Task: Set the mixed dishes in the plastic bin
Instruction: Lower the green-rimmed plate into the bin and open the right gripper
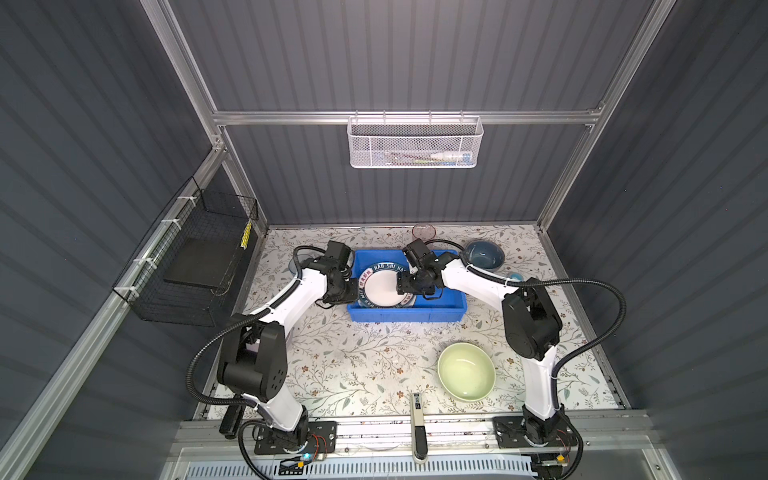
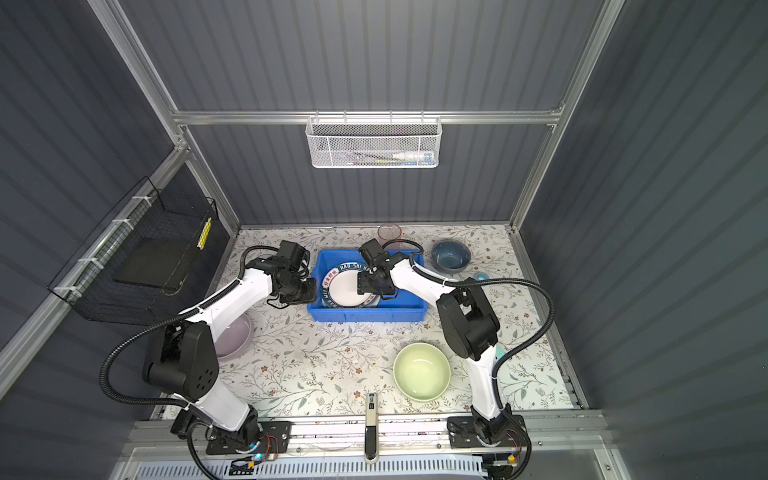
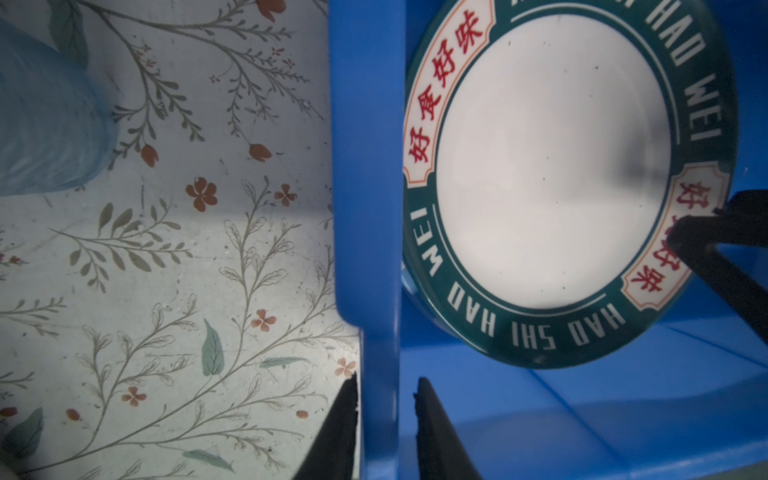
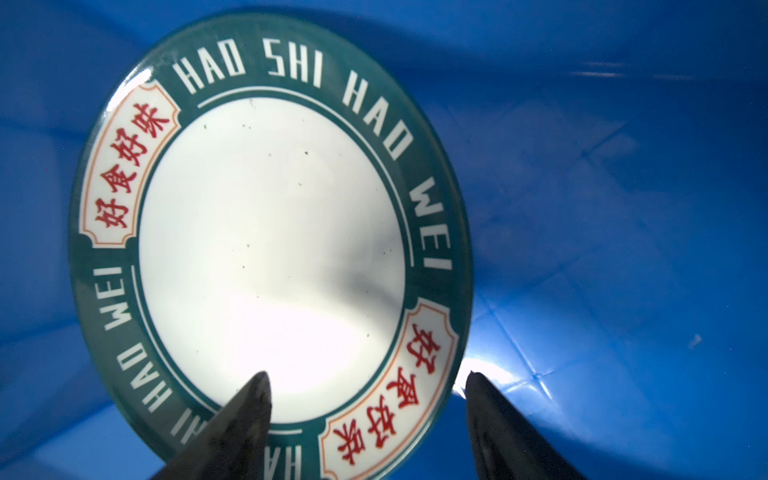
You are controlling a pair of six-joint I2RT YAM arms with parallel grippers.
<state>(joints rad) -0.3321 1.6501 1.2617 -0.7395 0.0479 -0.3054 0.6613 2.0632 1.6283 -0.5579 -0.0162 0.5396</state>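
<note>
Two claws are at the blue bin [image 1: 407,314]; how do they stand?
— The left claw [image 3: 384,386] is clamped across the bin's left wall, one finger outside, one inside. The right claw [image 4: 368,380] gapes wide at the green lettered plate [image 4: 270,249], one fingertip over the white centre, the other past the rim, over blue floor. It holds nothing.
Where does the plate lie?
— Inside the bin, in its left half, its edge close against the left wall. Whether they touch, I cannot tell.
What room is open?
— The bin's right half shows bare blue floor. On the surface [image 1: 365,365], a broad floral stretch runs from the bin's front wall to the pale green bowl [image 1: 466,371]. The grey-blue bowl [image 1: 484,254] sits just off the back right corner, the pink tumbler [image 1: 424,230] behind the back wall, the blue tumbler [image 3: 45,116] near the left wall, apart from it.
</note>
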